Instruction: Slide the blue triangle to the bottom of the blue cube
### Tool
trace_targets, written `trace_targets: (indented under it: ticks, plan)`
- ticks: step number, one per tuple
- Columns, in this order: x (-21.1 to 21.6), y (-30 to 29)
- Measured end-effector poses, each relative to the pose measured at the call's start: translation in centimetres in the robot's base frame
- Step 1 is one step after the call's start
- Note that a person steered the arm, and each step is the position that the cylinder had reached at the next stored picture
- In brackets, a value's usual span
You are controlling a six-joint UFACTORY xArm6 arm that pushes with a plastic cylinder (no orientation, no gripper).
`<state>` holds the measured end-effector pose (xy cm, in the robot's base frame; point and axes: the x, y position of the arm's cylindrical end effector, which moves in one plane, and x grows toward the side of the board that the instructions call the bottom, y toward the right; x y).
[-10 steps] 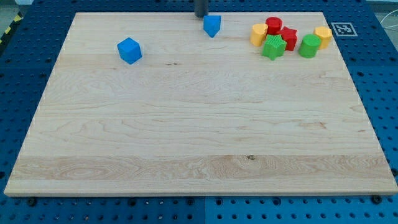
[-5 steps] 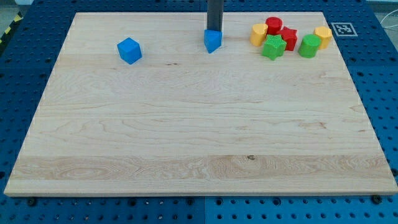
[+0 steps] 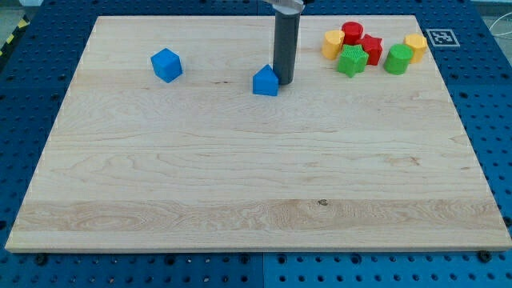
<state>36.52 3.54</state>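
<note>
- Right beside my tip (image 3: 284, 82), touching its left side, sits the blue triangle (image 3: 266, 82); my tip is a bare rod, so it only pushes.
- Far left of my tip sits the blue cube (image 3: 166, 65).
- Most of the job is left: the triangle must go under the cube.

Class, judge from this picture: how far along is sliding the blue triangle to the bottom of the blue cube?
In hand: my tip stands against the blue triangle's right side. Left: the triangle sits well to the right of the blue cube, barely lower, so it must travel left to below the cube.
</note>
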Motion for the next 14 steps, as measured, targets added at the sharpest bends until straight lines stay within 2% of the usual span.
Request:
trace_targets:
  ticks: [2, 7, 12, 13, 14]
  plan:
    - [2.4, -2.9]
    - [0.7, -13.3]
    - [0.9, -15.0]
    - [2.6, -11.0]
    - [5.9, -12.1]
